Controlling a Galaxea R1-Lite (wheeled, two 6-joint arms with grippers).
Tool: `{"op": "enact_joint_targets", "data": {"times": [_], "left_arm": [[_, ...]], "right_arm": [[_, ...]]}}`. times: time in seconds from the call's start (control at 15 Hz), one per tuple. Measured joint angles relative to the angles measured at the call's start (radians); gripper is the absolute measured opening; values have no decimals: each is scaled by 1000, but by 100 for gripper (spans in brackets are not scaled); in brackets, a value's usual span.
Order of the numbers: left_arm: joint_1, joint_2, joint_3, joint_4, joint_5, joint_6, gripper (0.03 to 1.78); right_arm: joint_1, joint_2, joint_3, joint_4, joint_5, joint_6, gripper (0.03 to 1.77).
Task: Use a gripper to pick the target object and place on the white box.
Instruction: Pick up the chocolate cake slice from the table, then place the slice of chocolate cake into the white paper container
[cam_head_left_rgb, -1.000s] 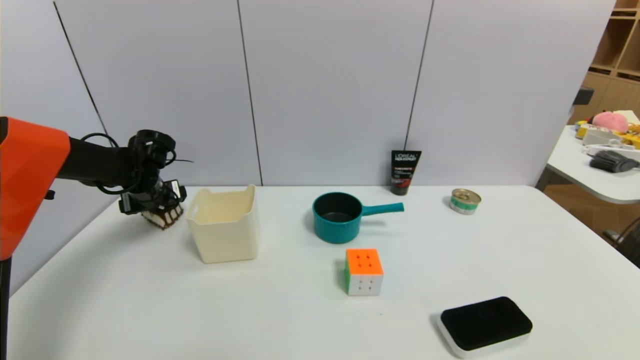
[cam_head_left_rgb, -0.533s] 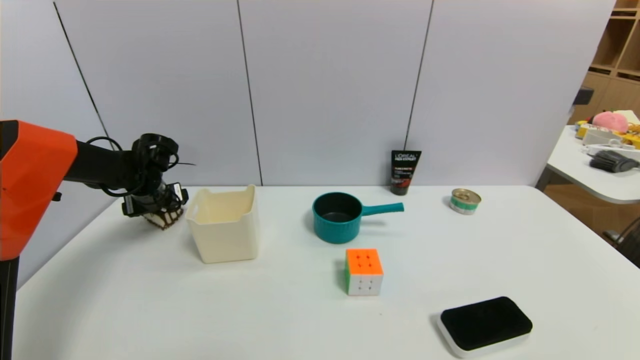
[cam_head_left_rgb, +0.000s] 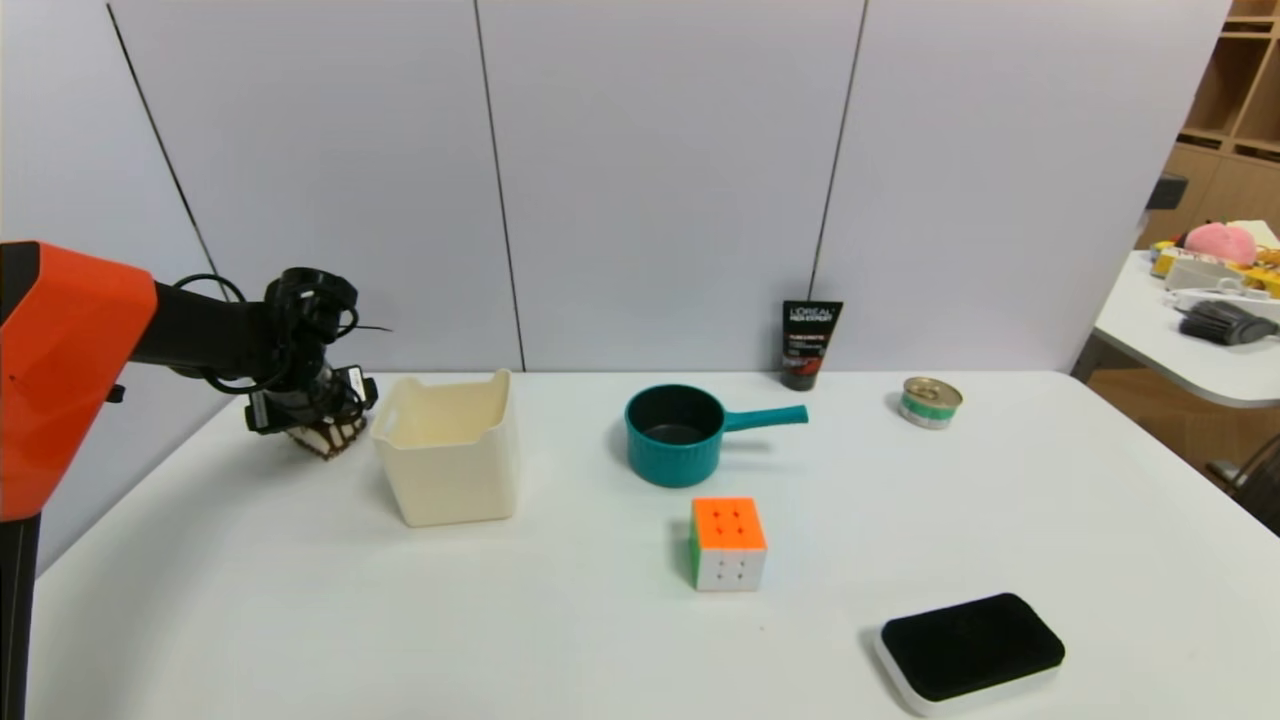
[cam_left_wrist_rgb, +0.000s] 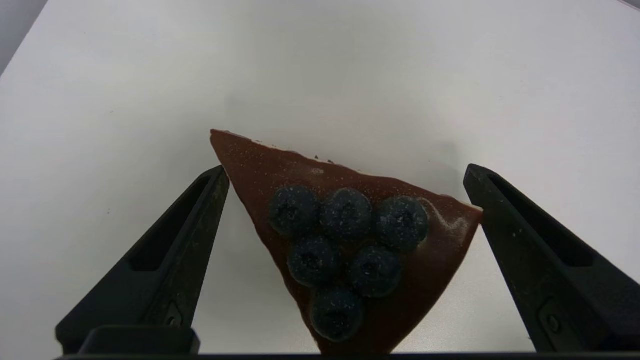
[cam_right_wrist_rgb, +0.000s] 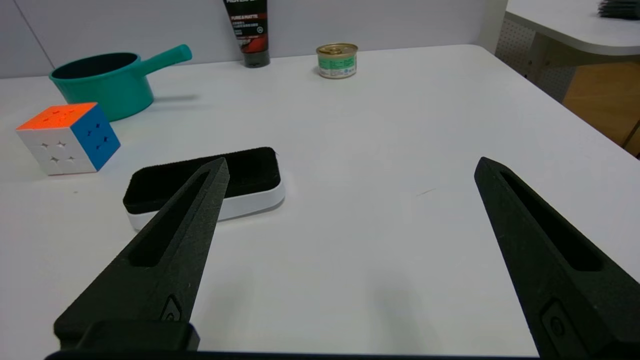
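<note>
At the table's far left, the left gripper (cam_left_wrist_rgb: 346, 190) gapes wide over the cake slice (cam_left_wrist_rgb: 345, 240), its fingers either side; it isn't gripping yet. The white tub (cam_head_left_rgb: 450, 470) stands just right of them. The right gripper (cam_right_wrist_rgb: 352, 162) hangs idle, open, near right.

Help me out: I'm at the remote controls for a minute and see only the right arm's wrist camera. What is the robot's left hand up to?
Observer: The left gripper is open over a cake slice, one finger at each side.
Operator: Cake? What's on it?
Observer: Six dark berries on a brown top.
Operator: And where's the white box it should go on?
Observer: The cream-white tub stands on the table, just to the right of the cake slice in the head view. The cake isn't in the tub; it sits on the table.
</note>
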Motion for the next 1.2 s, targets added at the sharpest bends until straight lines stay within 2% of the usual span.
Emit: {"op": "enact_joint_targets", "data": {"times": [0.13, 0.2, 0.4, 0.67, 0.93, 1.2], "left_arm": [[0, 0, 0, -1, 0, 0, 169], [0, 0, 0, -1, -1, 1, 160], [1, 0, 2, 0, -1, 0, 113], [1, -4, 3, 1, -1, 1, 83], [0, -62, 23, 11, -8, 11, 81], [1, -192, 56, 45, -10, 24, 81]], "right_arm": [[0, 0, 0, 0, 0, 0, 170], [0, 0, 0, 0, 0, 0, 170], [0, 0, 0, 0, 0, 0, 170], [0, 0, 0, 0, 0, 0, 170], [0, 0, 0, 0, 0, 0, 170], [0, 0, 0, 0, 0, 0, 170]]}}
